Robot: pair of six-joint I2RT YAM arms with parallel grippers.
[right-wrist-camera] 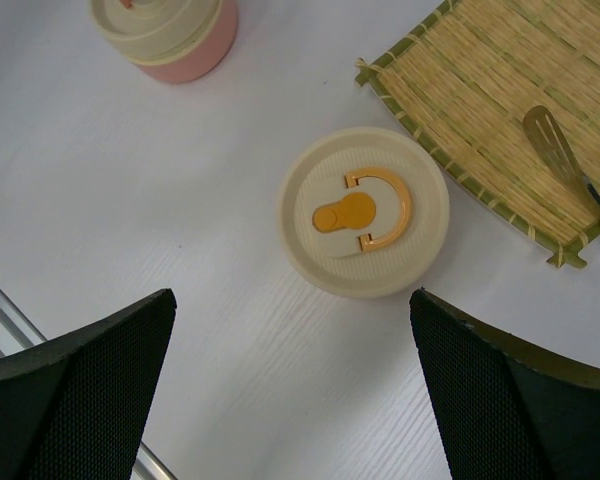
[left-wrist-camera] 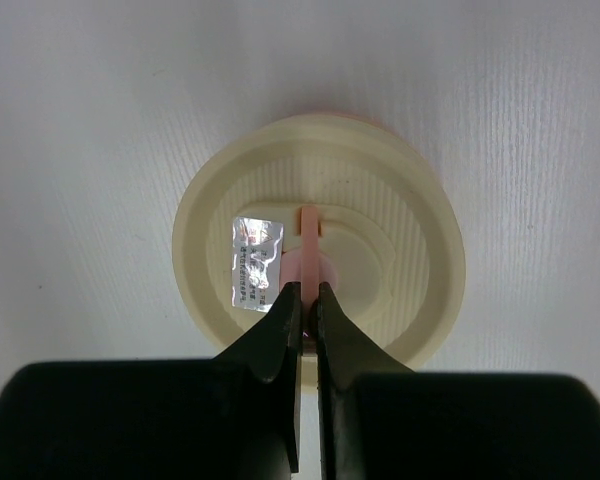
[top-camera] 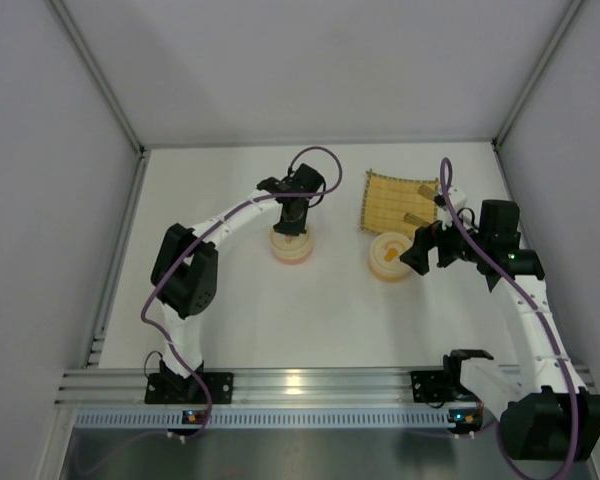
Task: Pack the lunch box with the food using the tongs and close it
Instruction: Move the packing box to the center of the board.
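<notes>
Pink-bodied and cream-lidded, the lunch box (left-wrist-camera: 380, 170) sits directly under the left gripper (left-wrist-camera: 307, 293). That gripper is clenched on the lid's pink handle (left-wrist-camera: 308, 235), which stands upright between the two black fingertips (left-wrist-camera: 280, 330). The lid looks seated flat on the rim rather than raised.

Further right, just ahead of the right gripper (right-wrist-camera: 292, 330) and towards the right of the gap between its jaws, stands a second round box (right-wrist-camera: 400, 260). Its cream lid is on and its orange handle (right-wrist-camera: 400, 195) is folded flat. The right gripper is spread wide, holds nothing and hangs above the table.

Ahead of that gripper and off to its right lies the bamboo mat (right-wrist-camera: 500, 90). The tongs (right-wrist-camera: 560, 155) rest on it, and neither arm is touching them.

No food shows in any view. It may be inside one of the boxes, but the lids hide that.

With the tongs lying free and both lids on, I judge one of two things. Either the packing is done and only the closing is being finished, or the pink box has yet to be opened. The pictures do not settle which.
</notes>
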